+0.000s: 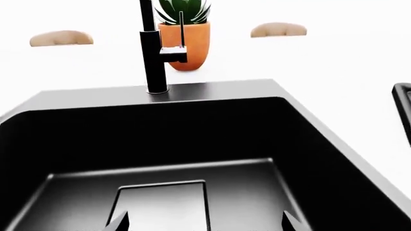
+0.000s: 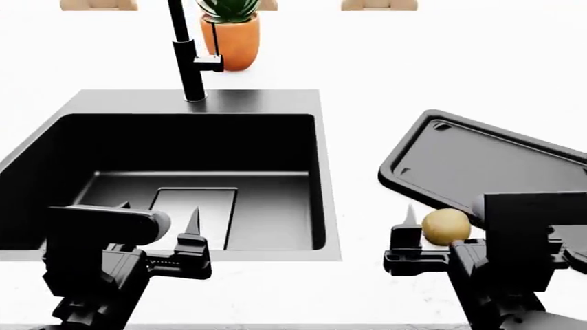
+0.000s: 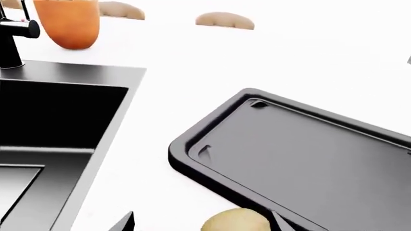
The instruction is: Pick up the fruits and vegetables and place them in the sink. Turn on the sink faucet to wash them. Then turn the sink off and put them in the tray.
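— Black against white: what is on the desk (image 2: 440,62)?

— A matte black sink (image 2: 257,100) sunk into the white top, with a pale drain plate (image 2: 197,206) at its bottom and nothing lying in the part of the basin that shows. A slim black faucet (image 2: 188,62) stands on the rear rim with its small lever handle (image 2: 209,63) at the side, and an orange plant pot (image 2: 234,41) sits just behind it.

— And the produce?

— One yellowish-tan, roundish piece (image 2: 446,226) rests on the desk just beside the near edge of the black tray (image 2: 413,148), which lies angled to the right of the sink. I cannot tell whether it touches the tray's rim. No second piece shows in any view.

— The two arms?

— The left gripper (image 2: 158,220) hangs at the sink's near edge, its fingers (image 2: 192,223) spread apart with nothing between them. The right gripper (image 2: 449,227) sits low at the produce, one of its fingers (image 2: 409,218) just to the left of it. The right wrist view shows the piece lying between two parted fingertips, not clamped.
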Tool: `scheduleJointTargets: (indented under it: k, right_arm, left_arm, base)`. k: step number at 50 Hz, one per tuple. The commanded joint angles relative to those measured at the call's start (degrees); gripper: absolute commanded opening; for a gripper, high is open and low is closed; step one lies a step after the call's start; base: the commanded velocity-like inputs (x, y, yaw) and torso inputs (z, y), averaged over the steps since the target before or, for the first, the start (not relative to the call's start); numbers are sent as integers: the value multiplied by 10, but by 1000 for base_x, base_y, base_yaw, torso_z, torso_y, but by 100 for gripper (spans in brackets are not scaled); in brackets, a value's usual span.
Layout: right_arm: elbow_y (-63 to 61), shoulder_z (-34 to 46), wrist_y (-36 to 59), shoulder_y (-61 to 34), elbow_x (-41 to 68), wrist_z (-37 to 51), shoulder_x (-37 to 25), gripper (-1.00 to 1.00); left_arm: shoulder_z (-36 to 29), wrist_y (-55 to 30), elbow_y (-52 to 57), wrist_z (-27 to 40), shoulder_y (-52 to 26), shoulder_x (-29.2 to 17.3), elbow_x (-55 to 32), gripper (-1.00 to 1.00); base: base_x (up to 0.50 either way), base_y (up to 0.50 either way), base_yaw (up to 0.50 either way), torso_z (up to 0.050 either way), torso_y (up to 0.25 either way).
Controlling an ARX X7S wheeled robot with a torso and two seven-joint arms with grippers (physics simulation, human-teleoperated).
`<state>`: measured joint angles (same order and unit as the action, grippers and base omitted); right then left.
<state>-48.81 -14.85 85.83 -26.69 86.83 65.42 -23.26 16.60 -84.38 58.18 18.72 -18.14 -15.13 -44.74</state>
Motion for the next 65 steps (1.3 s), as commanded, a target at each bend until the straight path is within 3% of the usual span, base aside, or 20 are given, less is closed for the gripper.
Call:
scheduleJointTargets:
  k: [1,21,65]
  right_arm:
    - [71,48,-24,-62,135,157,-42,100]
    - [142,104,-38,-70,133,161,-62,100]
    - [218,150,-68,-69,9,54,-75,100]
  left_arm:
    - [-5,19,-18,15,9,-11,-17,100]
    - [-7,23,-29,37,8,-20,-43,100]
    - [-34,63,-54,70,22,-44,-75,100]
  base:
    - [0,0,0,0,0]
    - [0,0,0,0,0]
    - [0,0,0,0,0]
